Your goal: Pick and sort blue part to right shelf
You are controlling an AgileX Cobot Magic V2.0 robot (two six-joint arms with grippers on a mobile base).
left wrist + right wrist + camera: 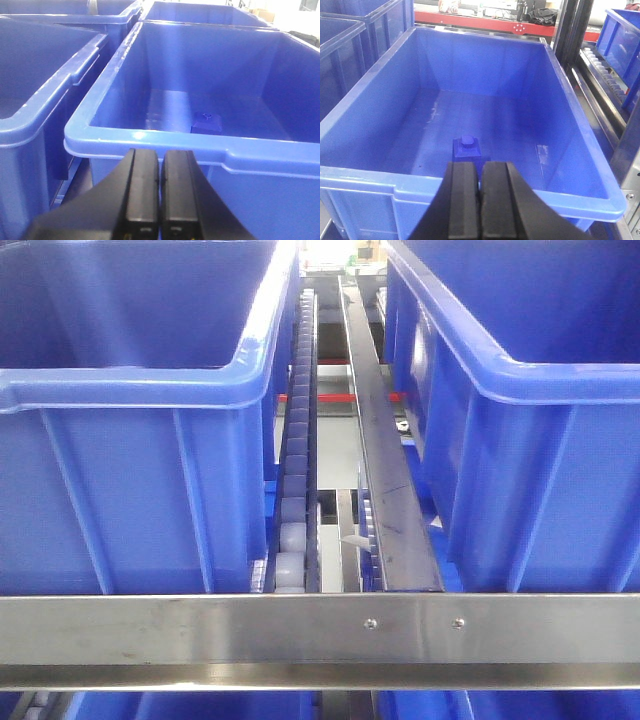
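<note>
A small blue part (466,147) with a knob on top lies on the floor of a blue bin (365,176) in the right wrist view. My right gripper (480,170) is shut and empty, just outside the bin's near rim and above it. In the left wrist view another blue part (207,121) rests on the floor of a blue bin (150,138). My left gripper (160,157) is shut with nothing held, in front of that bin's near rim. Neither gripper shows in the front view.
Two big blue bins (120,390) (530,380) flank a roller track (297,440) and a steel rail (385,460) in the front view. A steel crossbar (320,635) runs along the bottom. More bins (35,85) stand left of the left gripper; shelf uprights (570,25) rise at right.
</note>
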